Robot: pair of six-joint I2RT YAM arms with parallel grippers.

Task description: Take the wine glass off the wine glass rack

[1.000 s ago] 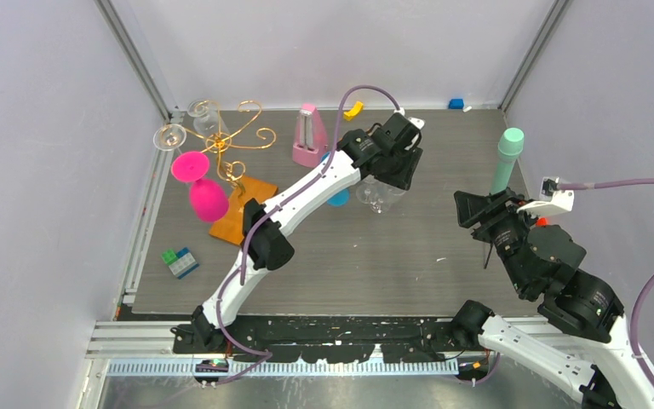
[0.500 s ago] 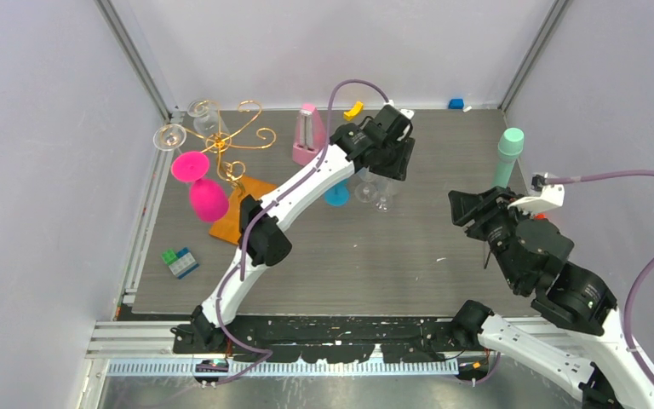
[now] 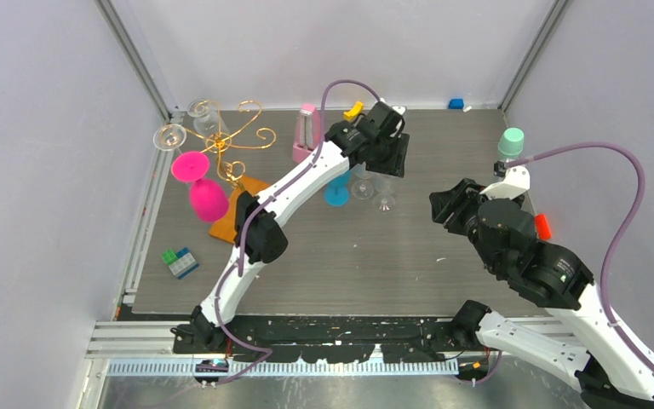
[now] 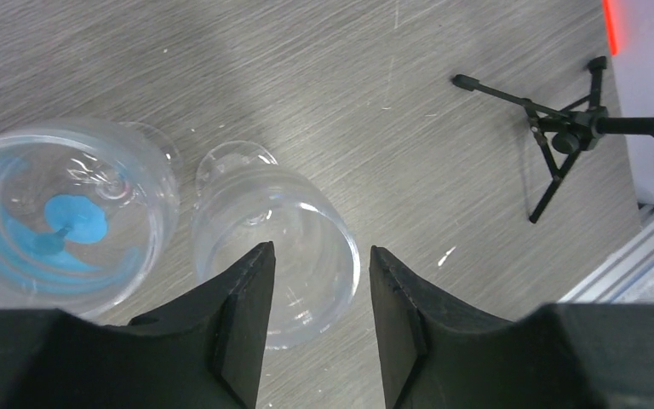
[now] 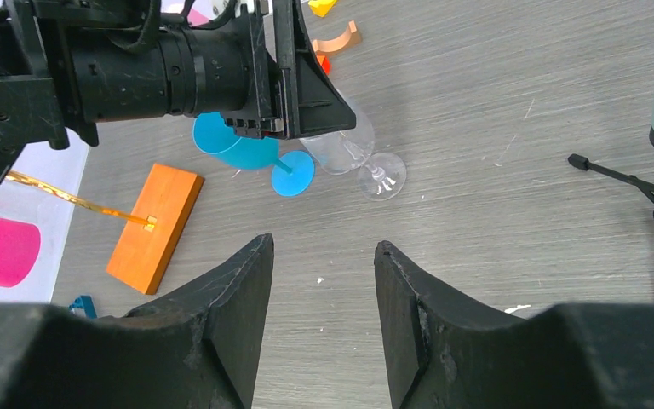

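Left gripper: jaws apart, not clamped on anything. It hangs tilted over the wine glass. One finger sits over the mouth of the bowl and the other just outside the rim, with the rim wall in the gap between them. Can't tell whether either finger touches the glass.

The wine glass is clear and off the rack, with its foot down on the table, mid-back of the table in the top view. It looks tipped in the right wrist view, but so does its neighbour, so true tilt is unclear. That neighbour is another clear glass, just beside it on the rack side. Their bowls are close, and contact can't be confirmed.

Right gripper: jaws apart, nothing between them. It is held above bare table, right side, pointed toward the two glasses and well apart from them.

Rack: gold wire on an orange base, far-left corner, well apart from the wine glass. Hanging on it are a pink glass, foot up, and two clear glasses out on the far arms.

Elsewhere there is a pink metronome behind the left arm, a mint-green bottle at the right edge and a small black tripod near the right arm.
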